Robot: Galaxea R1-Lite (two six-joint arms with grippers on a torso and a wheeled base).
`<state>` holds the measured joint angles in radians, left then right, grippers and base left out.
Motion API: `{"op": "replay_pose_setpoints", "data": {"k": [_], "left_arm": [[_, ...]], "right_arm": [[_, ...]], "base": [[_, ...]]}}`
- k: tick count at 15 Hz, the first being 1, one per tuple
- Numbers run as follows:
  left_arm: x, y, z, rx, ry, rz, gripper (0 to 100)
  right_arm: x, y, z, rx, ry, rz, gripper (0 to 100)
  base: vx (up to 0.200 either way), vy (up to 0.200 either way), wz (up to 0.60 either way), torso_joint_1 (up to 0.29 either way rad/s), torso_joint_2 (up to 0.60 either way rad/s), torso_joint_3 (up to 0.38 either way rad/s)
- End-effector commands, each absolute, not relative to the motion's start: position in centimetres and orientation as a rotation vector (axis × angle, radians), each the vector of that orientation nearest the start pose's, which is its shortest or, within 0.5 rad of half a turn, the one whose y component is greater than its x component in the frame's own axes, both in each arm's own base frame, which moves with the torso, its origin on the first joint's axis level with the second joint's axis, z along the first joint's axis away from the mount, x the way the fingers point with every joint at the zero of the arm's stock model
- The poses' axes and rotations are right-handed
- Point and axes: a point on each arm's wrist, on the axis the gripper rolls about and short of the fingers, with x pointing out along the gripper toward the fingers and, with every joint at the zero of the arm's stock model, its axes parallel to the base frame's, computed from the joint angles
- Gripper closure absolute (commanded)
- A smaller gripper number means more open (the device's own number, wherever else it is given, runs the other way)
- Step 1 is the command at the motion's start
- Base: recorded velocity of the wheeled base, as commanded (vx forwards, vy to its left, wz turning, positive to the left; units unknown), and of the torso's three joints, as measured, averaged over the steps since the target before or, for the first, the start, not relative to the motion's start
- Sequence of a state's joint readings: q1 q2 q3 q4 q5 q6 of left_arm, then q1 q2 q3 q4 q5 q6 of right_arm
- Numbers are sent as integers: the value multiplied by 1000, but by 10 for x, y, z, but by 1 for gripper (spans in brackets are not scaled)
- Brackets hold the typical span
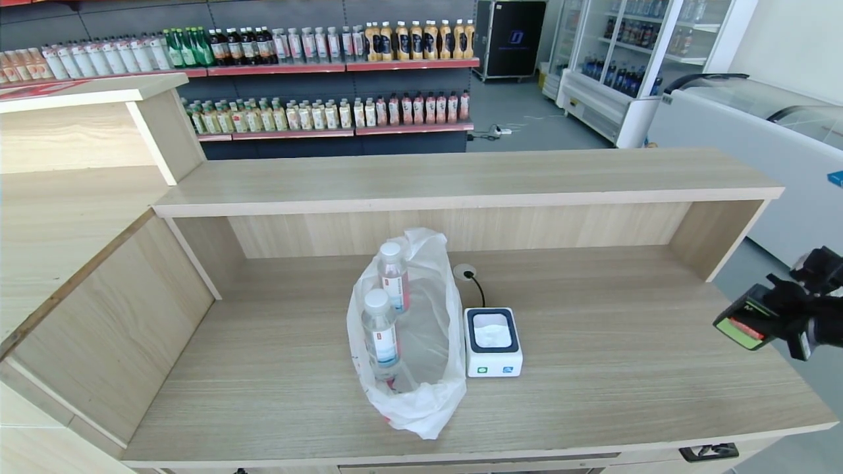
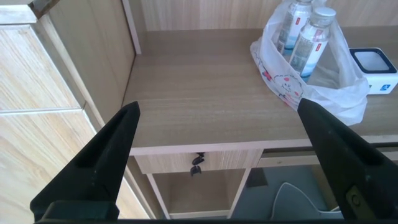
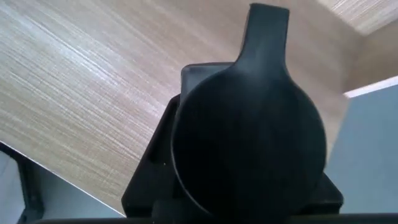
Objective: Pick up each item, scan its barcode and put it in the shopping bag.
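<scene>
End effector on the left (image 2: 217,106) hangs spread and empty before the worktop (image 1: 625,355). Mid-worktop, two bottles (image 1: 380,332) stand inside the thin, floppy shopping bag (image 1: 431,388); they are probably heavy, rigid and slick, best gripped mid-body. The scanner (image 1: 492,342) sits just beside the bag. A black handheld device is held in the right end effector (image 1: 777,316), off the worktop's edge.

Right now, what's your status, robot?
Left hand open, empty, by the wooden counter's front-left corner. Right hand at its right end. Two clear plastic bottles upright in white plastic bag; white scanner box beside it.
</scene>
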<state>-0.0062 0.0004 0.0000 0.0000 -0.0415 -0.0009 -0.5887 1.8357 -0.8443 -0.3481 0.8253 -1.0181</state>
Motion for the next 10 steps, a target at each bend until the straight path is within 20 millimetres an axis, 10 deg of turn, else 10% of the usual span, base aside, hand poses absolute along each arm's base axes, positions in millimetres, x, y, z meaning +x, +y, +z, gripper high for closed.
{"op": "replay_pose_setpoints", "data": {"k": [1, 5, 10], "left_arm": [[-23, -1, 76, -2, 2, -48, 0], [-23, -1, 76, -2, 2, -48, 0], [-23, -1, 76, -2, 2, -48, 0]], "right_arm": [[175, -78, 218, -905, -7, 376, 100], [138, -10, 241, -1469, -450, 462, 100], [137, 61, 243, -2016, -1010, 473, 100]], "base": [[0, 0, 0, 0, 0, 0], [0, 0, 0, 0, 0, 0], [0, 0, 0, 0, 0, 0]]}}
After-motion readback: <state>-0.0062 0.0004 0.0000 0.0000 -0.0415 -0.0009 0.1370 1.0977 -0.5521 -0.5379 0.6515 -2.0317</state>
